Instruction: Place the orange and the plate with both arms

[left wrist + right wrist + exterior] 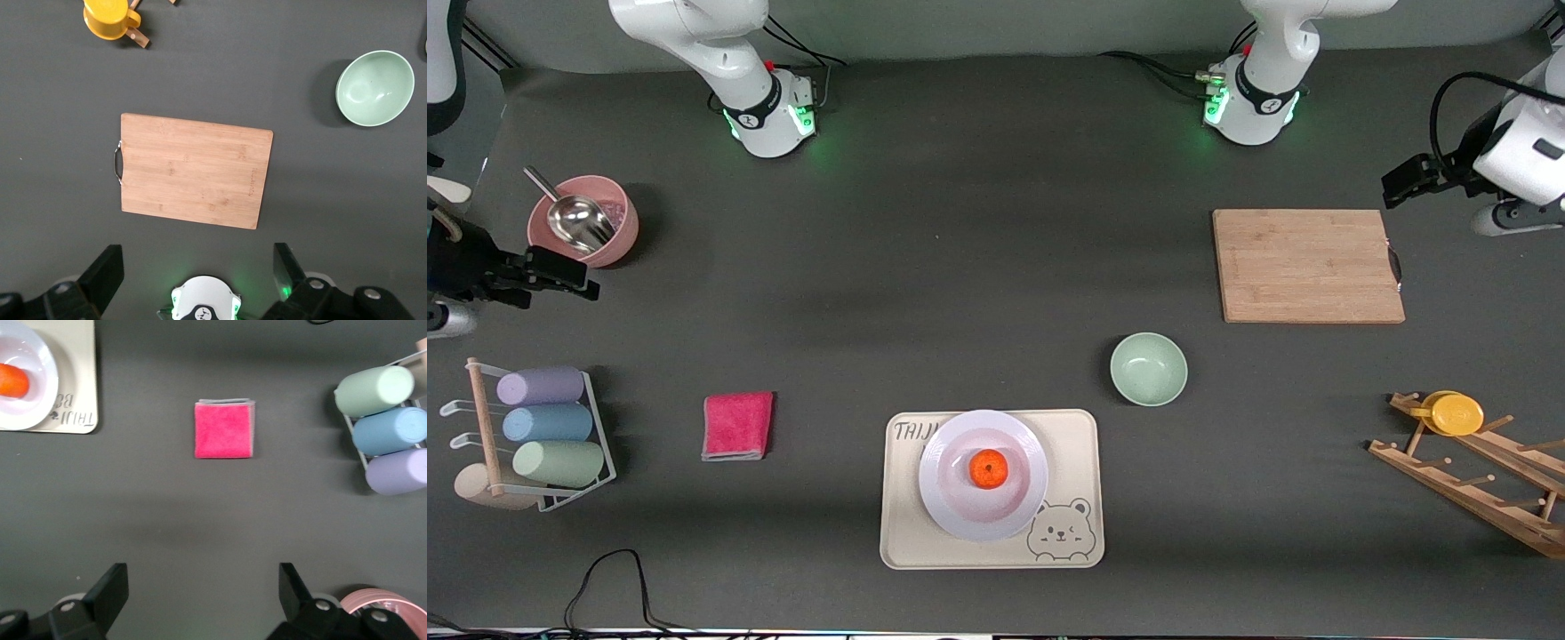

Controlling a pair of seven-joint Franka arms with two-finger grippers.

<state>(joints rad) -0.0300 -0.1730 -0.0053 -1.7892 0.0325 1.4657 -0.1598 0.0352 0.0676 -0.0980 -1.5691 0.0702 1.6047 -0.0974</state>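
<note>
Orange fruit: the orange (pixel 988 468) sits in the plate (pixel 951 516) on the cream tray (pixel 903 542) | left gripper (pixel 1400 182) fingers spread, empty, over the table's end | right gripper (pixel 560 276) likewise, by the pink bowl (pixel 624 233) | neither arm judged clearly nearer.

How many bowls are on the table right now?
2. A pink bowl holding a metal scoop sits toward the right arm's end; a pale green bowl sits between the cutting board and the tray. None looks hidden.

green bowl (pixel 1148 368) (beside cutting board (pixel 1307 265))
</note>
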